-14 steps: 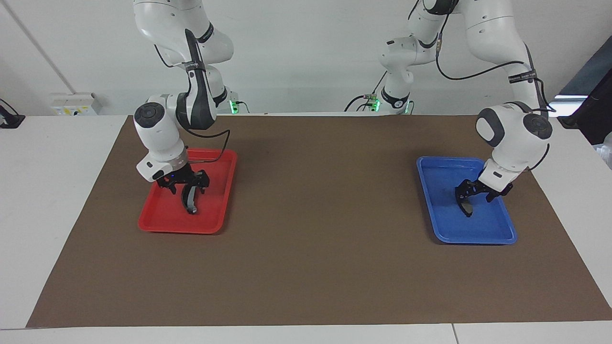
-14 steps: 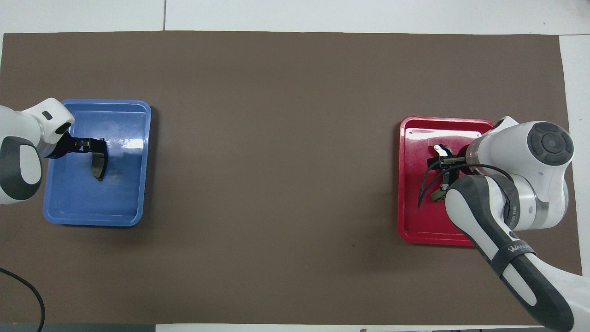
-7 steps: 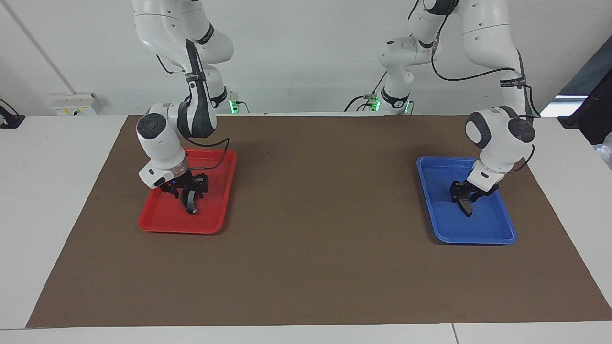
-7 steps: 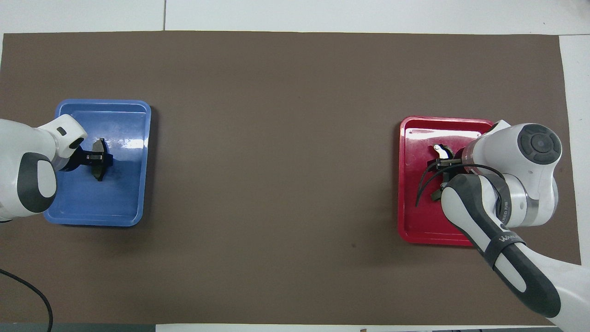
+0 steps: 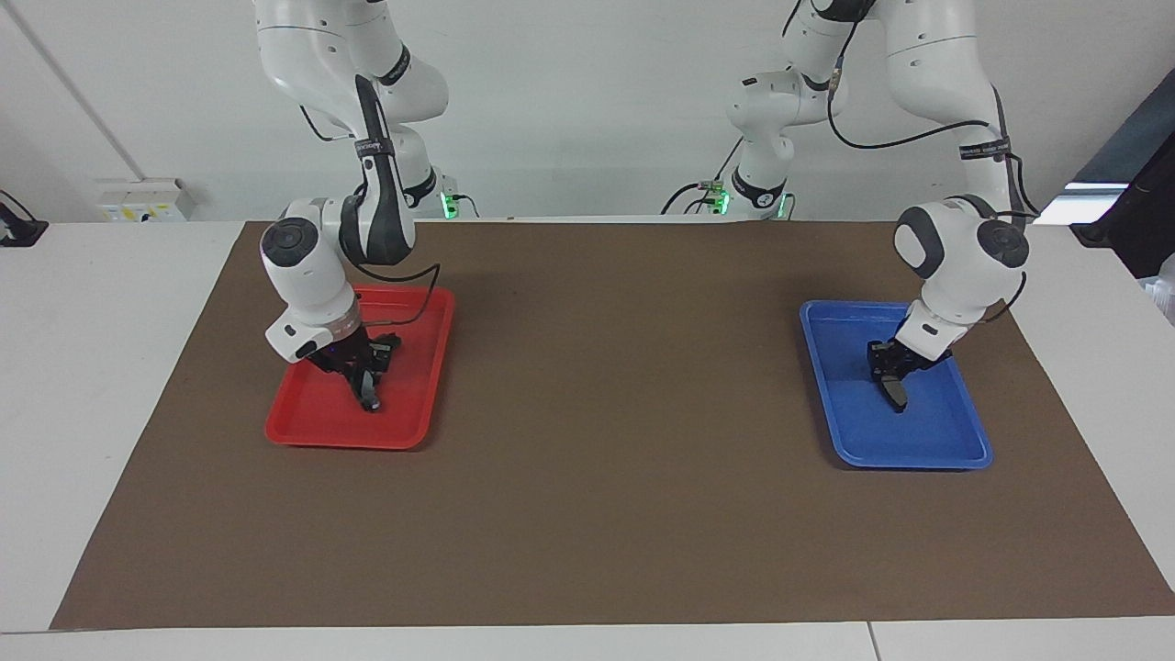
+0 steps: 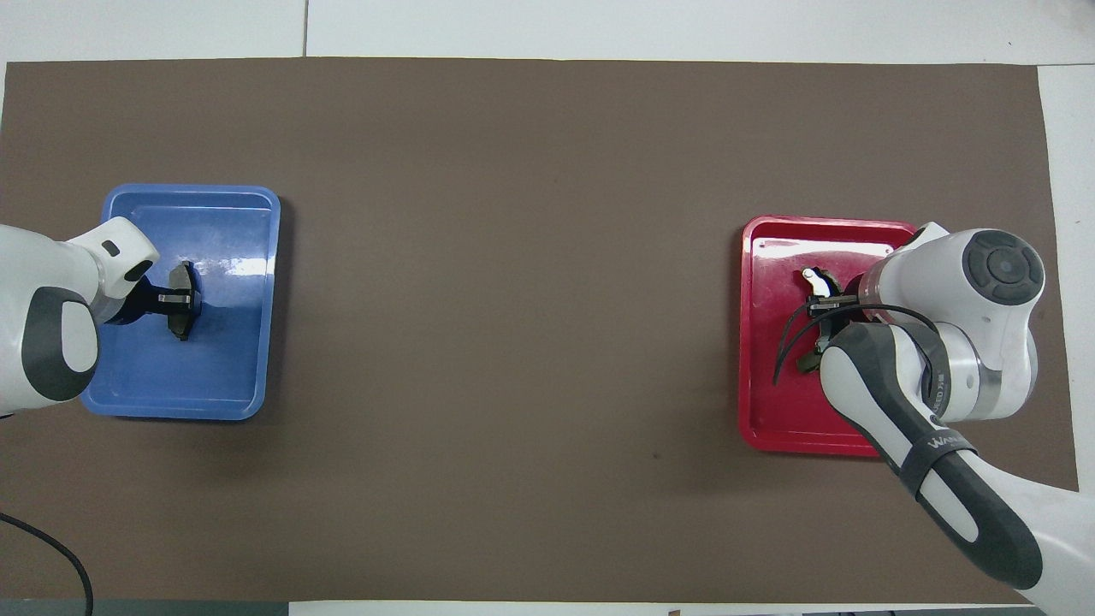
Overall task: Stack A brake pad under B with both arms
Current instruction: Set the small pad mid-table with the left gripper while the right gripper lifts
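Observation:
The short dark grey pad A [image 5: 898, 395] stands on edge in the blue tray [image 5: 918, 457] at the left arm's end of the table. My left gripper [image 5: 892, 375] is down in that tray and shut on the pad's middle; the overhead view shows the gripper [image 6: 175, 297] and pad [image 6: 182, 318] too. The long curved black piece B [image 5: 369, 397], with its pale patch [image 6: 818, 278], is in the red tray [image 5: 312, 430] at the right arm's end. My right gripper [image 5: 363, 372] is shut on it, and the arm hides most of B from above.
Both trays sit on a brown mat [image 5: 606, 413] that covers most of the white table. The blue tray [image 6: 171, 409] and red tray [image 6: 770, 432] are far apart, with bare mat between them. A black cable [image 6: 51, 547] hangs from my left arm above the mat's near corner.
Both grippers stood open around their pieces a second ago. Both have since turned slightly and closed on them. The pieces remain in their trays.

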